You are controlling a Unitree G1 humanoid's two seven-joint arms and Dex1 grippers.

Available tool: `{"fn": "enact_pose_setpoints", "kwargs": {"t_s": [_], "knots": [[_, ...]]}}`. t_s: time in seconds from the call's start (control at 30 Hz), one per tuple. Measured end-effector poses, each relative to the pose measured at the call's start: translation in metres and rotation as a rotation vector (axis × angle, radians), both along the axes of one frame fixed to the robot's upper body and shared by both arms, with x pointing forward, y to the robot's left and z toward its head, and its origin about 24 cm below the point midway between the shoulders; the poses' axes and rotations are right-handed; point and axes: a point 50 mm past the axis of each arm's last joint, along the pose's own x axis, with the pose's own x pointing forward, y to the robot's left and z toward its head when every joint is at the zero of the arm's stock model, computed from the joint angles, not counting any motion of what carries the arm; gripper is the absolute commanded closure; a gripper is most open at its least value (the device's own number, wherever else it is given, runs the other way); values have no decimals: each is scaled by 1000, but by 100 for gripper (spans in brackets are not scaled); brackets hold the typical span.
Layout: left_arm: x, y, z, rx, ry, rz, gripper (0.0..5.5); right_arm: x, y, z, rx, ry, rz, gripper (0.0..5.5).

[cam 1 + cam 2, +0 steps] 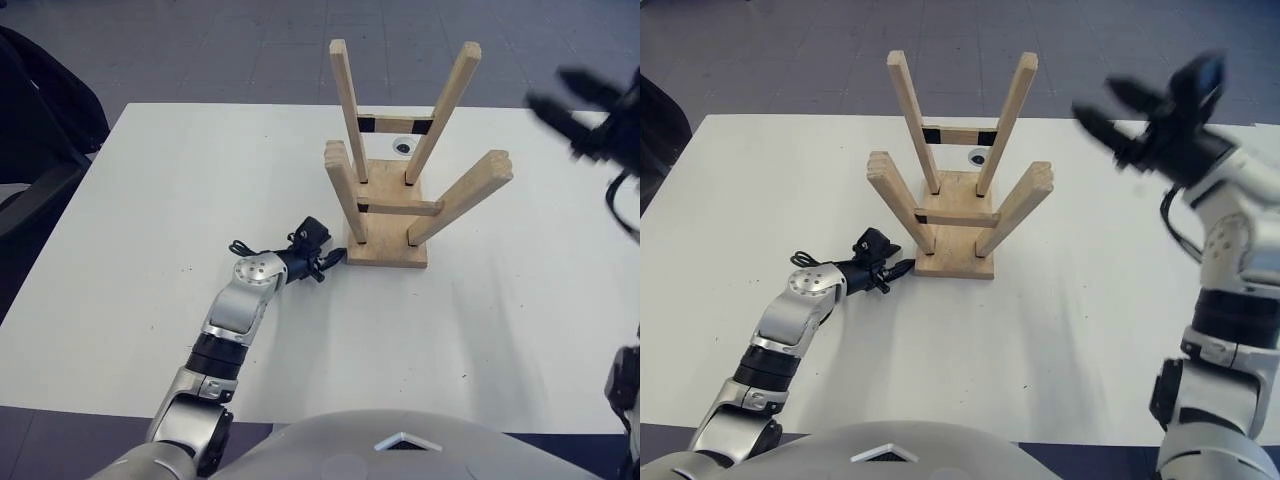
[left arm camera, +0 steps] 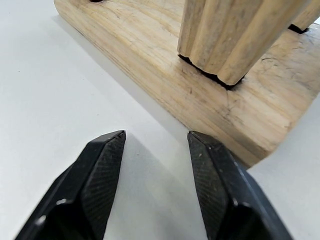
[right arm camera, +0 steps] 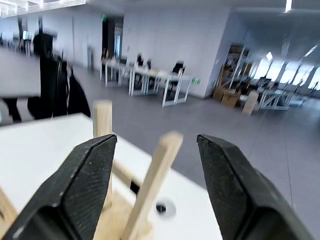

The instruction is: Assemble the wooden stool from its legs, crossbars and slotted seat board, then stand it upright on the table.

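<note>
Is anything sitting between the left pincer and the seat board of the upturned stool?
Nothing visible does. The left pincer is open and low by the table, with only bare white tabletop between its fingertips and the near edge of the seat board. The stool stands legs-up.

Both head views look forward and down over the white rectangular table (image 1: 120,300), sharing the upturned pale wooden stool (image 1: 955,215). The left wrist view sits low on the tabletop, very close to the stool's thick seat board (image 2: 150,55). The right wrist view, higher and farther off, faces level across the stool's legs (image 3: 152,185).
</note>
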Motion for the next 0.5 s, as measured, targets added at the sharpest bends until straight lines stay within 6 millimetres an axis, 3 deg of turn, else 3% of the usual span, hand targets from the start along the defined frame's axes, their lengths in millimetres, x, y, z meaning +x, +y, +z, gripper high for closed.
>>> {"fn": "enact_pose_setpoints", "kwargs": {"t_s": [0.07, 0.17, 0.2, 0.5], "knots": [[0, 1, 0, 2, 1, 1, 317, -9, 25, 15, 75, -17, 86, 323], [0, 1, 0, 3, -1, 2, 317, -27, 71, 10, 45, 51, 288, 323], [0, 2, 0, 3, -1, 2, 317, -32, 78, 7, 27, 67, 318, 323], [-2, 4, -1, 0, -3, 14, 317, -29, 83, -11, 7, 139, 321, 323]]}}
